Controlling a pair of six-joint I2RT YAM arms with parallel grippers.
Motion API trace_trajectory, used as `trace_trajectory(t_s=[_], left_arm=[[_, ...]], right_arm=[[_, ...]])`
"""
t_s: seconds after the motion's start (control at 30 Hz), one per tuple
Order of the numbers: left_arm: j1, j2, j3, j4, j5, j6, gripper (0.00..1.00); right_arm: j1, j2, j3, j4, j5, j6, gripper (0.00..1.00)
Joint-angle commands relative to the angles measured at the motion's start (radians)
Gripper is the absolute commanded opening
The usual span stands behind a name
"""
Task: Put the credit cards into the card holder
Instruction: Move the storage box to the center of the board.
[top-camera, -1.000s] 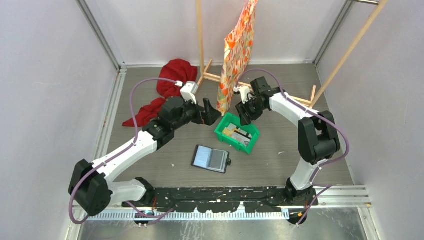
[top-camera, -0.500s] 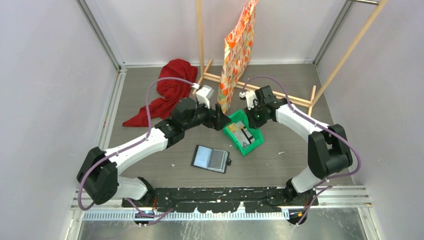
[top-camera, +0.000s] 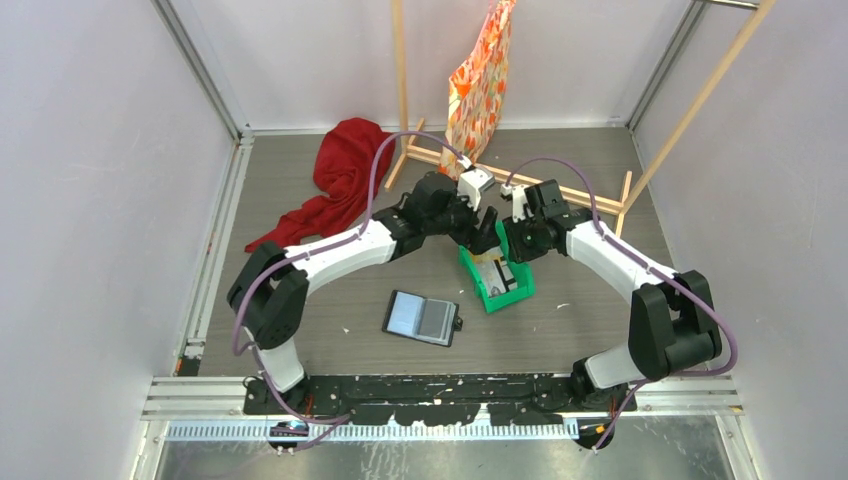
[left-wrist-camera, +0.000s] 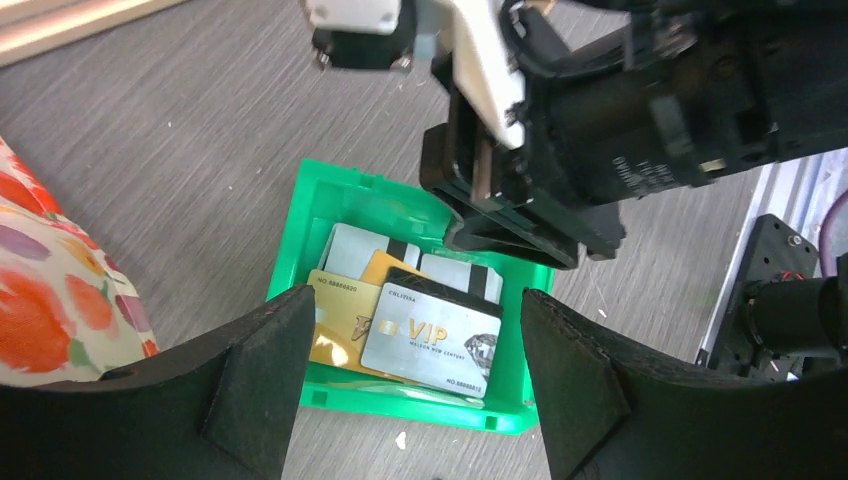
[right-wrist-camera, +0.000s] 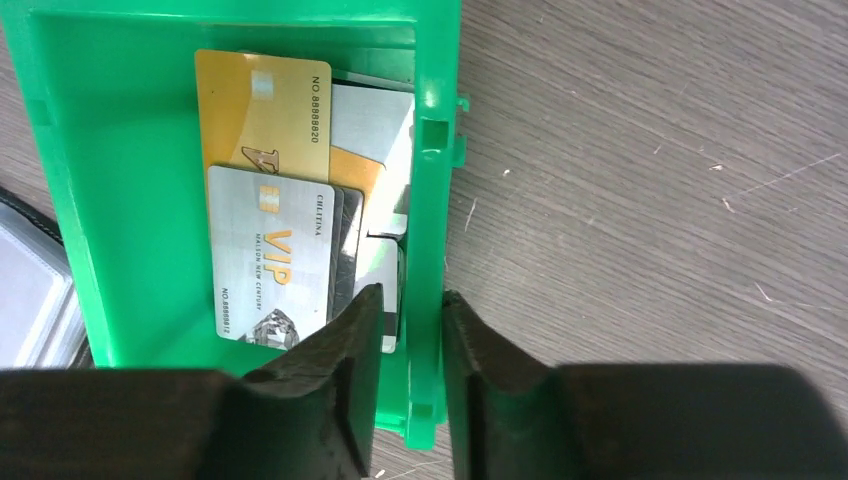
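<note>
- The grey wood-grain table (top-camera: 320, 300) spread under both sets of fingers.
- The floral bag (top-camera: 478, 85) hung beyond the left fingers (left-wrist-camera: 255, 380); in the left wrist view its edge showed just outside the left-hand finger.
- The red cloth (top-camera: 345, 170) lay well apart from every finger, out past the left arm's elbow side.
- The left gripper (left-wrist-camera: 412, 310) hung above the green tray (right-wrist-camera: 110, 160) with its fingers spread wide and nothing between them but air; the tray and its contents showed in the gap, lower down.
- The right gripper (right-wrist-camera: 412, 300) stood closed narrowly on one long wall of the green tray; one of its fingers (right-wrist-camera: 340, 380) sat inside the tray, the other outside against the wall, with the wall running up between them.
- The card holder (top-camera: 423, 318) lay open and flat on the table, pocket pages up; it sat just beside the tray, past the wall opposite the right fingers, and nearer the arm bases than either gripper.
- The credit cards (left-wrist-camera: 385, 275) lay overlapped on the tray floor, none in any finger's grasp.
- The silver VIP card (right-wrist-camera: 268, 255) lay on top, just beside the right gripper's inner finger.
- The gold card (right-wrist-camera: 262, 110) lay beyond that finger's tip, partly under the silver one; paler cards showed beneath both.
</note>
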Motion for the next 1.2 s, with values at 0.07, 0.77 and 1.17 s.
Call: trace_trajectory(t_s=[0.07,0.77,1.17], left_arm=[[-0.023,0.07,0.078,-0.078,-0.012,-0.038,0.76],[0.038,0.37,0.515,-0.646,0.327,0.156,0.79],[0.048,0.347,0.467,-0.559,0.296,0.141,0.81]], right_arm=[[-0.044,-0.047,-0.004,0.063,-0.16,0.068,0.46],[-0.156,-0.093,-0.02,-0.024,-0.297,-0.04,0.53],[-0.244,-0.114,-0.031,-0.083,-0.485,-0.081,0.63]])
